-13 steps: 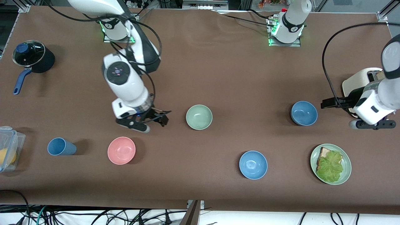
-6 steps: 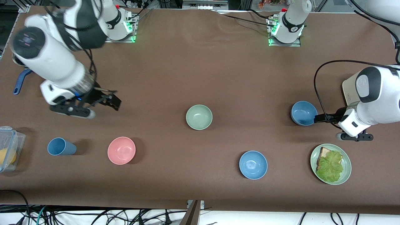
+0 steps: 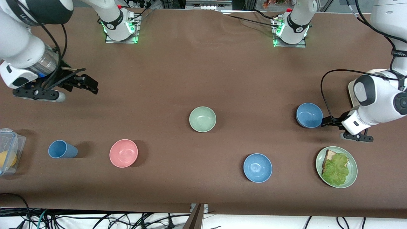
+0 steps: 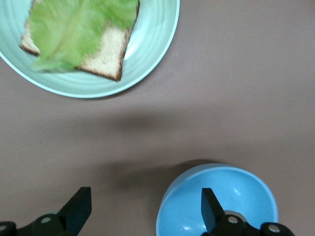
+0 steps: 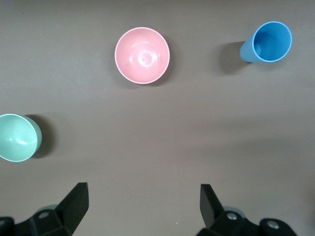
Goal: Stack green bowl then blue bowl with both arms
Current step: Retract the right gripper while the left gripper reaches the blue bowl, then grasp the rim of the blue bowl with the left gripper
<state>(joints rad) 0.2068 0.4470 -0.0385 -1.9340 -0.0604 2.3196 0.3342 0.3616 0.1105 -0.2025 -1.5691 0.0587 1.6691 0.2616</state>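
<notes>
Green bowl [image 3: 202, 119] sits mid-tabletop [image 3: 222, 79], pale mint, glossy. Blue bowl [image 3: 309, 115], dusky, lies toward the left arm's end; left claw [image 3: 329, 122] straddles its rim, fingers spread, and a shallow bite could tip it. Right claw [image 3: 76, 82] hangs released over bare tabletop, still moving.
</notes>
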